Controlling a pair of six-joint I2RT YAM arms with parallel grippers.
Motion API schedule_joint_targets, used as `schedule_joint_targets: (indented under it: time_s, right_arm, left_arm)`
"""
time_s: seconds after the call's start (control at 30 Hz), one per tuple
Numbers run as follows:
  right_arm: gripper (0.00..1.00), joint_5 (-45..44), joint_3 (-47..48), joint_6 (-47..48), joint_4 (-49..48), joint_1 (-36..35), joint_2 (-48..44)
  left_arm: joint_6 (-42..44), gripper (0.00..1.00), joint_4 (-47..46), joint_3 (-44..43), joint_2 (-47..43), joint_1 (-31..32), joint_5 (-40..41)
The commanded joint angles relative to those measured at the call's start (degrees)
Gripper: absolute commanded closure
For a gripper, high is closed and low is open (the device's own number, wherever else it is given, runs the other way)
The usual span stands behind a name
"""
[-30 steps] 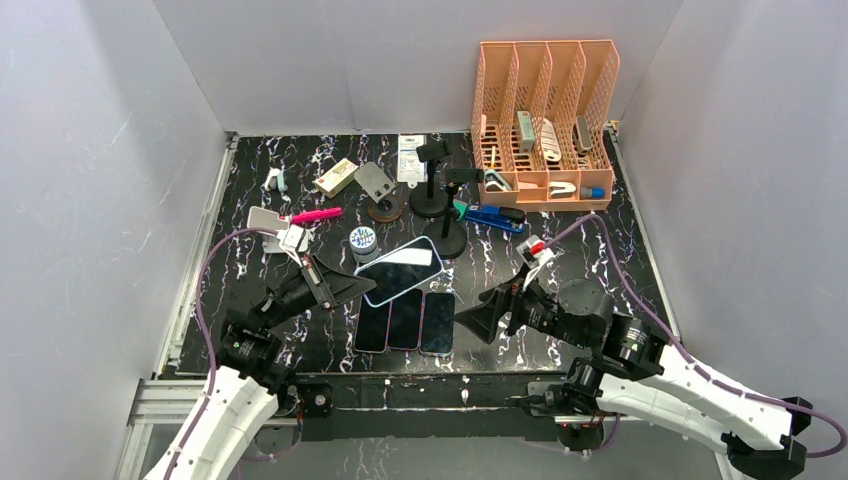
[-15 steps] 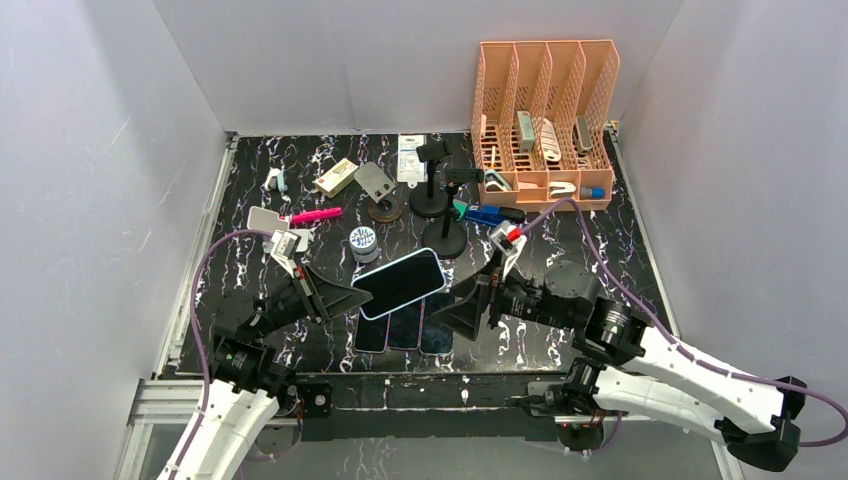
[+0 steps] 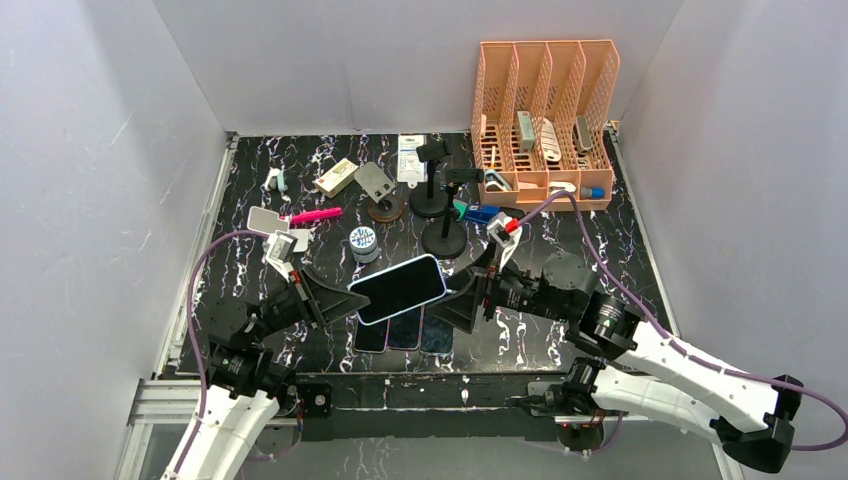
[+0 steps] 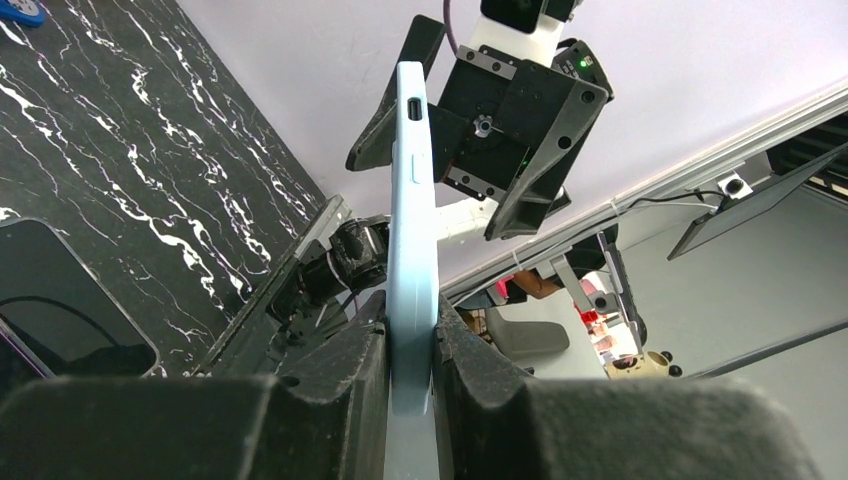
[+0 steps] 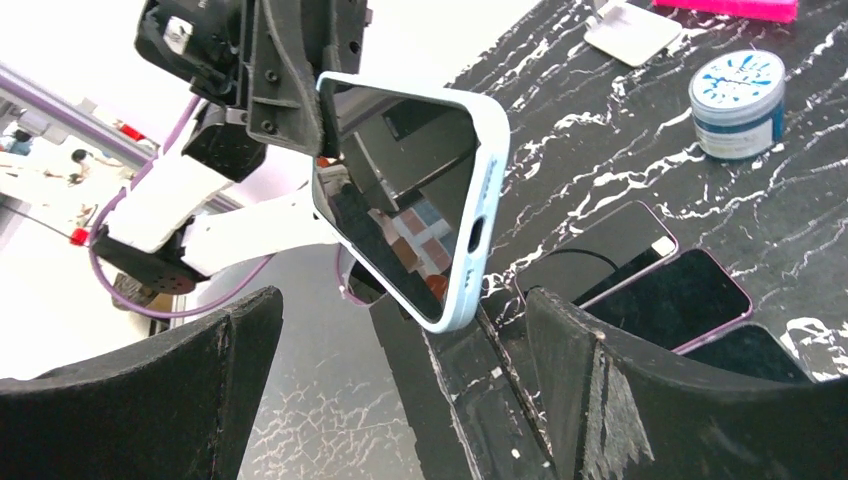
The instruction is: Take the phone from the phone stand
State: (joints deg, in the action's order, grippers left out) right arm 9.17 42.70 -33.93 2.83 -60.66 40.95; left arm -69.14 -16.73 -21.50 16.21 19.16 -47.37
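Note:
A phone in a light blue case hangs in the air over the table's front middle, screen up. My left gripper is shut on its left end; in the left wrist view the case is pinched edge-on between the fingers of that gripper. My right gripper stands wide open just right of the phone, its jaws on either side of the free end without touching. The right wrist view has the phone ahead of that gripper. Two black phone stands stand behind, clamps empty.
Three dark phones lie flat side by side under the held one. An orange desk organiser stands at the back right. A blue-and-white tin, a pink pen and a blue stapler lie nearby.
My right arm has swung left and forward, bringing its open jaws up to the phone's free end. My left gripper has drawn the phone slightly nearer.

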Motion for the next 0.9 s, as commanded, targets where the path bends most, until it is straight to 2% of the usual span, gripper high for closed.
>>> schedule_joint_targets:
  time_s: [0.0, 0.3, 0.57, 0.87]
  right_arm:
    - [0.01, 6.35, 0.19, -0.19, -9.31, 1.75, 0.01]
    - [0.01, 15.98, -0.29, -4.31, -16.27, 7.13, 3.45]
    - [0.04, 28.70, -2.37, -13.57, -27.46, 13.86, 7.61]
    - [0.09, 35.36, -5.43, -21.67, -35.03, 14.17, 10.52]
  left_arm:
    - [-1.61, 1.00, -5.55, -2.75, -1.36, 0.18, -1.07]
    - [-3.42, 1.00, -7.98, -2.15, -2.90, 0.18, -1.36]
    - [-5.30, 1.00, -10.40, -1.45, -3.42, 0.18, -1.58]
    - [-5.15, 1.00, -11.65, -1.79, -0.70, 0.18, -0.95]
